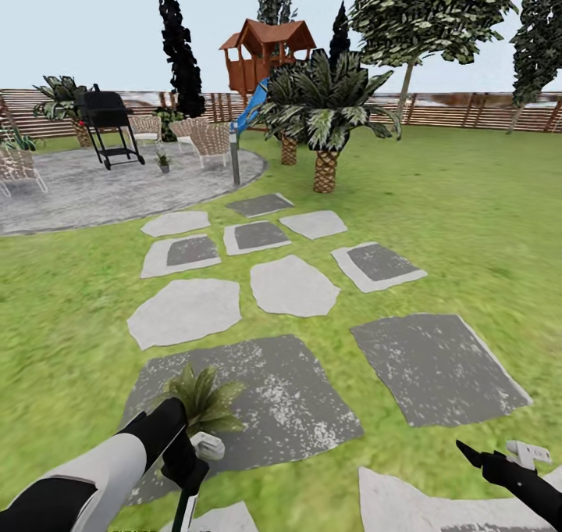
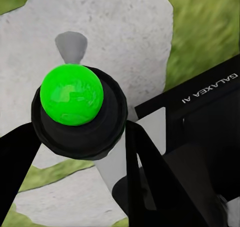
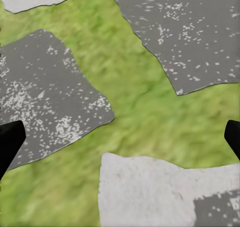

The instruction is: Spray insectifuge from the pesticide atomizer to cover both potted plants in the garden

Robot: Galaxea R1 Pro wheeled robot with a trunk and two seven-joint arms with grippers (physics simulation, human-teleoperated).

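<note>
Pesticide atomizer [image 1: 204,444] gripped in clenched left claw [image 1: 187,469], beside potted plant [image 1: 199,399]; right claw [image 1: 478,458] spread wide, empty.

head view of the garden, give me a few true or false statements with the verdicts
1. The left gripper holds the pesticide atomizer. True.
2. A potted plant stands on a dark stepping slab beside the left arm. True.
3. The right gripper has its jaws shut on a pot. False: they are apart over grass and slabs, holding nothing.
4. The black grill stands on the lawn. False: it stands on the round patio.
</note>
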